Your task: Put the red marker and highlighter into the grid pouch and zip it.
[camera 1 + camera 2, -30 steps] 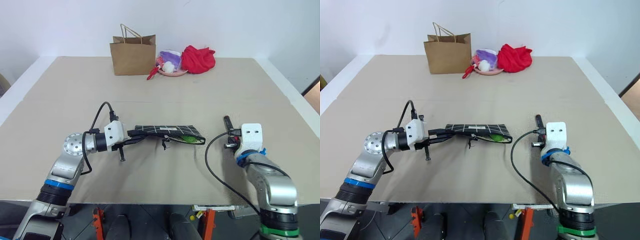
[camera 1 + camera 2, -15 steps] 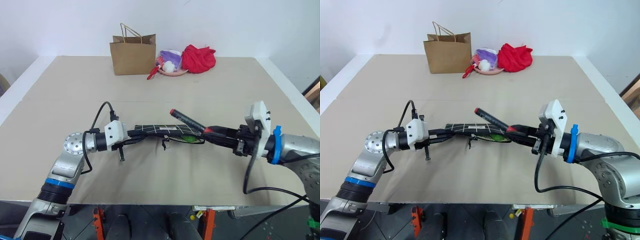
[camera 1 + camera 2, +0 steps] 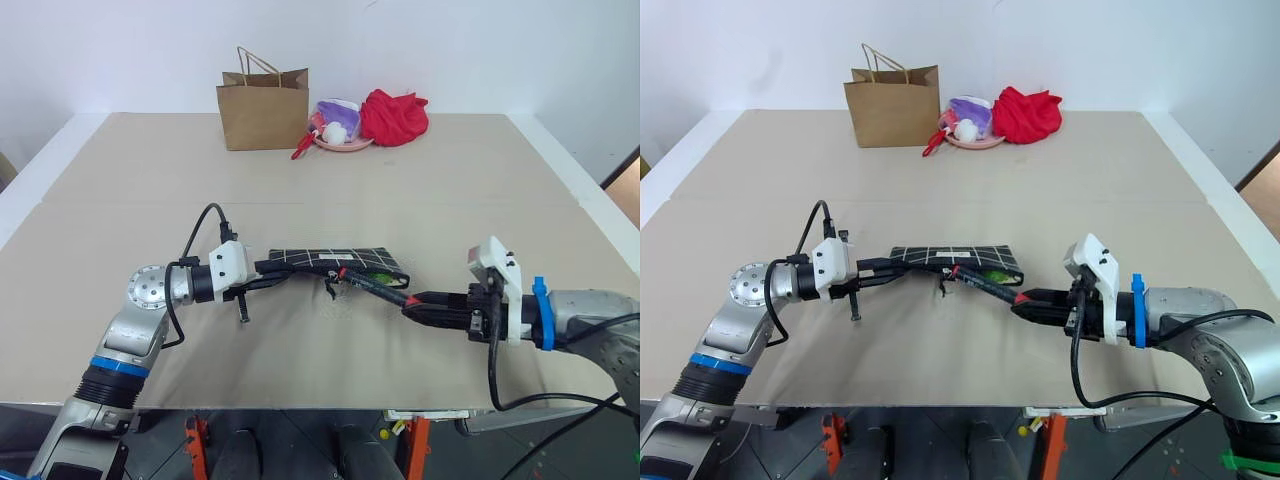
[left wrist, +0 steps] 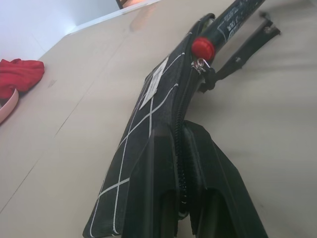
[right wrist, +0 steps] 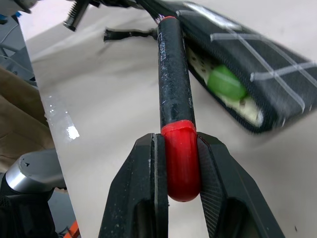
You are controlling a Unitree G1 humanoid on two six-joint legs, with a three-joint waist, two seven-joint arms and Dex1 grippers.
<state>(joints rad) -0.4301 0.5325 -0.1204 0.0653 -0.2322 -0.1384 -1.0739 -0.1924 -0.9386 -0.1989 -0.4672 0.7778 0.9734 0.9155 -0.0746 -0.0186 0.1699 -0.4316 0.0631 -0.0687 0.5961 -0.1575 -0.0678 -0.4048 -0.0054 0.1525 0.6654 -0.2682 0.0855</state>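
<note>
Right fingers [image 5: 173, 198] pinch the red marker [image 5: 174, 114] at the grid pouch [image 3: 330, 262] mouth, highlighter [image 5: 225, 83] inside

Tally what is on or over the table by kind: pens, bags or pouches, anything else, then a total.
Pens: 2, the red marker and the highlighter
Bags or pouches: 2, the grid pouch and the brown paper bag
Other: 2, a red cloth and a pink dish of small things
Total: 6
</note>
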